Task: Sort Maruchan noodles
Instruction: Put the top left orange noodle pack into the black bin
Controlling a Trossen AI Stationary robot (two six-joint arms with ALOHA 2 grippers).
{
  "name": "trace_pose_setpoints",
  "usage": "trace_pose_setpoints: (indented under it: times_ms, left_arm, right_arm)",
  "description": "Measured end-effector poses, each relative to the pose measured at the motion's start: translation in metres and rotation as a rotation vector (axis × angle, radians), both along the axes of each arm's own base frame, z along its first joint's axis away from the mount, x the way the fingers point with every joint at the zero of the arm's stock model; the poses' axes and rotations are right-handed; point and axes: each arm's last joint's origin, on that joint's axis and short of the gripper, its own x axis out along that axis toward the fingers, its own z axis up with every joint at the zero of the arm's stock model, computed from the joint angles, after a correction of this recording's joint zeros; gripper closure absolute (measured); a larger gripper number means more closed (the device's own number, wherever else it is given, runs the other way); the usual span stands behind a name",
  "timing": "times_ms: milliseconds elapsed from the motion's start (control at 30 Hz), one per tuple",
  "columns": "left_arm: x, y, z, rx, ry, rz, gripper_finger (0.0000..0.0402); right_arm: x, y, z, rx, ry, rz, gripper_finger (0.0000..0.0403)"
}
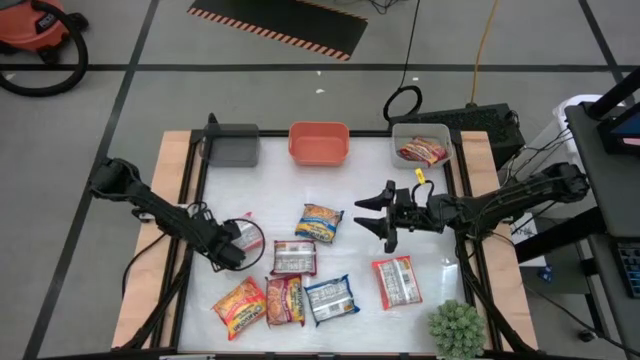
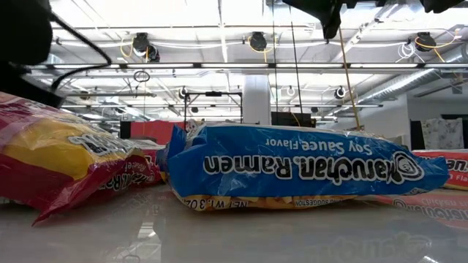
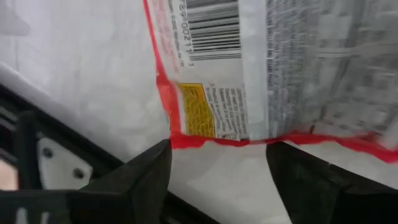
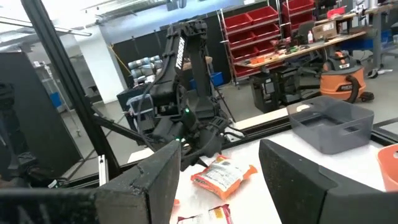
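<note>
High view showed seven glossy, flat plastic Maruchan packets loose on the white tabletop: an orange-yellow one (image 1: 239, 306) nearest the front edge, a red one (image 1: 285, 299) and a blue-and-yellow one (image 1: 331, 298) beside it, a red-and-white one (image 1: 397, 281) toward four o'clock, a barcode-side-up packet (image 1: 294, 258) at centre, a yellow one (image 1: 319, 222) behind it, and another red-and-white one by the left gripper. The left gripper (image 1: 236, 243), fingers spread apart, sat low at nine o'clock of the barcode packet, just beside another packet's crimped red edge (image 3: 273, 62). The right gripper (image 1: 380, 217), fingers wide apart and holding nothing, hovered at three o'clock of the yellow packet. Farther back stood three rectangular bins: dark grey (image 1: 233, 145), orange (image 1: 318, 143), and light grey (image 1: 400, 134) holding one packet (image 1: 423, 151).
</note>
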Motion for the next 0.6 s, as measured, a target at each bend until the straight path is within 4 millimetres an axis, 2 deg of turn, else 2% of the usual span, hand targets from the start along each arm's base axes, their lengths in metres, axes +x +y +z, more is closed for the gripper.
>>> trace_pose_setpoints:
  times_ms: [200,500,600]
  left_arm:
    - [0.003,0.007,-0.01,-0.083,-0.016,-0.049,0.0202]
    - [0.018,0.003,-0.002,-0.116,-0.085,-0.173,0.0376]
    - [0.021,0.004,0.001,-0.101,-0.091,-0.191,0.0394]
  right_arm:
    - [0.0,0.0,0.0,-0.005,0.0,-0.001,0.0193]
    - [0.0,-0.001,0.0,-0.027,0.003,-0.029,0.0193]
    - [0.0,-0.001,0.0,-0.027,0.006,-0.029,0.0193]
